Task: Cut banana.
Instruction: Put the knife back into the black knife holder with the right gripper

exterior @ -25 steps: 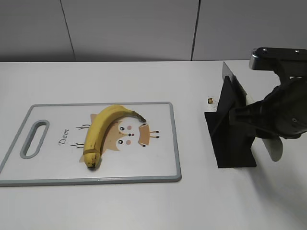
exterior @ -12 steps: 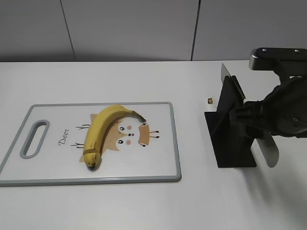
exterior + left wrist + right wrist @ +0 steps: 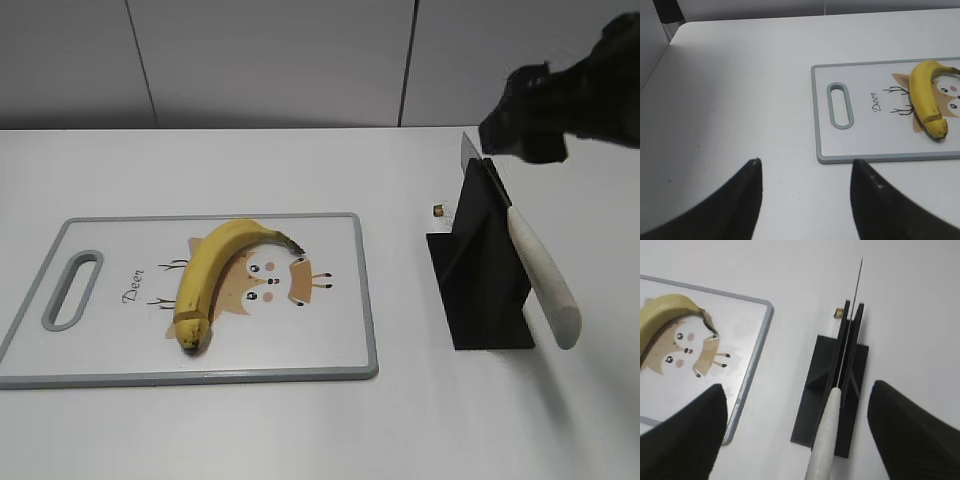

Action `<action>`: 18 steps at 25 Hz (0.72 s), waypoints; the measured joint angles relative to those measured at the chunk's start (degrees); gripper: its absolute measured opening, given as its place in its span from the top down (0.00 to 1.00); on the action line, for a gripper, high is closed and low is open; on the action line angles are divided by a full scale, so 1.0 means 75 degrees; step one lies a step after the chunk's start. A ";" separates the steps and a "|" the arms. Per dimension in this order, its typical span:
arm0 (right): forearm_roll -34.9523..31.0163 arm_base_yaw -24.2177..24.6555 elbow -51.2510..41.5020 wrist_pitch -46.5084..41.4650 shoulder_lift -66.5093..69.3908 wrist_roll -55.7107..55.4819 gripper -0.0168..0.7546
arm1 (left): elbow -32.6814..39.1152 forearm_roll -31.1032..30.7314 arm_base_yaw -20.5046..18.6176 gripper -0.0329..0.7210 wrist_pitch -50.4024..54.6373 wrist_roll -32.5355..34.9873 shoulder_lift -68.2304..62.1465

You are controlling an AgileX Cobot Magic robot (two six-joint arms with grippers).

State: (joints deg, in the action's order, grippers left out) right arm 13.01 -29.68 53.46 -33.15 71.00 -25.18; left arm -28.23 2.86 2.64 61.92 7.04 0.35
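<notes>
White table (image 3: 300,430) runs back to a grey panelled wall (image 3: 270,60).

Only the left wrist view shows the left tool (image 3: 805,172): its dark fingers stand well apart over bare table, holding nothing, on the handle-slot side of the cutting board (image 3: 860,150).

Only the right wrist view looks straight down on the knife (image 3: 827,440), showing its thin blade seated in the slot of the black stand (image 3: 832,390), with the right tool (image 3: 797,425) spread wide to either side and touching neither.

From the exterior view the right tool (image 3: 525,125) is a dark blur above and behind the stand (image 3: 480,285), and the knife's (image 3: 540,275) pale handle slants toward the near edge. A small brown object (image 3: 438,210) sits just behind the stand.

Left of the stand, the banana (image 3: 210,275) lies whole on the board (image 3: 350,300), over a cartoon deer print. It is curved, yellow and unpeeled, dark tip nearest, stem farther back.
</notes>
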 joint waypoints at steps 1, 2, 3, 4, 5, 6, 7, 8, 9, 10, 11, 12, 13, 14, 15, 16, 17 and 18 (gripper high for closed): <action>-0.0086 0.0000 0.0077 -0.0084 -0.0219 0.0412 0.11 | 0.0000 0.0012 0.0000 0.23 0.0000 0.0000 0.0000; -0.0239 0.0000 0.0138 -0.0161 -0.0413 0.0836 0.11 | 0.0000 0.0004 0.0000 0.23 0.0000 0.0000 0.0000; -0.0473 0.0000 0.0158 -0.0275 -0.0645 0.1279 0.12 | 0.0000 0.0011 0.0000 0.23 0.0000 0.0000 0.0000; -0.0749 0.0000 0.0166 -0.0472 -0.0866 0.1661 0.12 | 0.0000 0.0003 0.0000 0.23 0.0000 0.0000 0.0000; -0.0978 0.0000 0.0166 -0.0712 -0.1043 0.2099 0.12 | 0.0000 0.0004 0.0000 0.23 0.0000 0.0000 0.0000; -0.1234 0.0000 0.0166 -0.0924 -0.1244 0.2469 0.12 | 0.0000 0.0014 0.0000 0.23 0.0000 0.0000 0.0000; -0.1432 0.0000 0.0129 -0.1150 -0.1443 0.2703 0.12 | 0.0000 0.0010 0.0000 0.23 0.0000 0.0000 0.0000; -0.1544 0.0000 0.0069 -0.1326 -0.1656 0.2889 0.12 | 0.0000 0.0011 0.0000 0.23 0.0000 0.0000 0.0000; -0.1614 0.0000 -0.0043 -0.1456 -0.1842 0.3005 0.12 | 0.0000 0.0001 0.0000 0.23 0.0000 0.0000 0.0000; -0.1664 0.0000 -0.0195 -0.1576 -0.2079 0.3070 0.12 | 0.0000 0.0008 0.0000 0.23 0.0000 0.0000 0.0000; -0.1683 0.0000 -0.0346 -0.1686 -0.2331 0.3109 0.13 | 0.0000 0.0008 0.0000 0.23 0.0000 0.0000 0.0000; -0.1734 0.0000 -0.0554 -0.1760 -0.2553 0.3125 0.13 | 0.0000 0.0008 0.0000 0.23 0.0000 0.0000 0.0000; -0.1734 0.0000 -0.0786 -0.1798 -0.2825 0.3144 0.13 | 0.0000 0.0008 0.0000 0.23 0.0000 0.0000 0.0000; -0.1734 0.0000 -0.1039 -0.1820 -0.3114 0.3150 0.13 | 0.0000 0.0001 0.0000 0.23 0.0000 0.0000 0.0000; -0.1734 0.0000 -0.1257 -0.1845 -0.3417 0.3153 0.13 | 0.0000 0.0010 0.0000 0.23 0.0000 0.0000 0.0000; -0.1734 0.0000 -0.1515 -0.1847 -0.3674 0.3171 0.13 | 0.0000 0.0002 0.0000 0.23 0.0000 0.0000 0.0000; -0.1734 0.0000 -0.1767 -0.1856 -0.3986 0.3171 0.13 | 0.0000 0.0014 0.0000 0.23 0.0000 0.0000 0.0000; -0.1734 0.0000 -0.1962 -0.1908 -0.4311 0.3171 0.13 | 0.0000 0.0004 0.0000 0.23 0.0000 0.0000 0.0000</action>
State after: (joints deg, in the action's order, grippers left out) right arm 0.00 -29.68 38.75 -47.46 38.66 -1.40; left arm -28.23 2.89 2.64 61.92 7.04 0.35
